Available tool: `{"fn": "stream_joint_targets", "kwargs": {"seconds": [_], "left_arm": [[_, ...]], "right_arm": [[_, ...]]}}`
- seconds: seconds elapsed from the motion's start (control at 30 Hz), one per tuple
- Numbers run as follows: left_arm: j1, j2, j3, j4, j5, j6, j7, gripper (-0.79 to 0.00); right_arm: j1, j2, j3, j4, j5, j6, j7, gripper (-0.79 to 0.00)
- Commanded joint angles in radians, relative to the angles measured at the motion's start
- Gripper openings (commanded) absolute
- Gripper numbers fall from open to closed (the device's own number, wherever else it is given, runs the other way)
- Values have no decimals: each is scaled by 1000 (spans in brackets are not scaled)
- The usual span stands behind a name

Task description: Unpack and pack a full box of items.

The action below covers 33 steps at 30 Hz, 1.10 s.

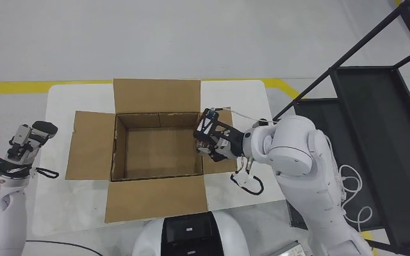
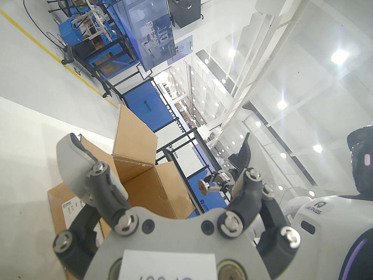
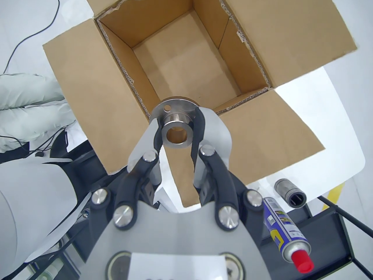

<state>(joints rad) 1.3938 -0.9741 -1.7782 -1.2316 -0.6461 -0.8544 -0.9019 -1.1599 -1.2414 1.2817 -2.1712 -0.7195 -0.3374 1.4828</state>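
Observation:
An open cardboard box point(image 1: 160, 102) stands mid-table with all flaps spread and its brown floor point(image 3: 186, 65) bare. My right gripper point(image 3: 176, 129) is shut on a steel flanged bushing point(image 3: 174, 122), held over the box's right rim point(image 1: 206, 142). The same bushing point(image 2: 203, 187) appears far off in the left wrist view, beyond the box point(image 2: 145, 176). My left gripper point(image 2: 157, 158) is open with nothing between its fingers, raised at the table's left edge point(image 1: 29, 137), apart from the box.
A blue spray can with a red cap point(image 3: 287, 234) and a steel cylindrical bearing point(image 3: 290, 192) stand on the white table point(image 1: 250, 96) beside the box's right flap. A black metal rack point(image 1: 378, 121) stands right of the table.

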Motion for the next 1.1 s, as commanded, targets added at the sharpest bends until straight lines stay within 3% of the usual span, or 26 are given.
{"fn": "stream_joint_targets", "kwargs": {"seconds": [0.0, 0.23, 0.5, 1.07], "left_arm": [[0, 0, 0, 0, 0, 0, 0, 0], [0, 0, 0, 0, 0, 0, 0, 0], [0, 0, 0, 0, 0, 0, 0, 0], [0, 0, 0, 0, 0, 0, 0, 0]], "right_arm": [[-25, 20, 43, -12, 21, -3, -3, -785], [-105, 75, 182, -22, 63, -12, -12, -785], [-168, 100, 330, 16, 73, 29, -25, -785], [-238, 132, 374, 108, 47, 81, -65, -785]]}}
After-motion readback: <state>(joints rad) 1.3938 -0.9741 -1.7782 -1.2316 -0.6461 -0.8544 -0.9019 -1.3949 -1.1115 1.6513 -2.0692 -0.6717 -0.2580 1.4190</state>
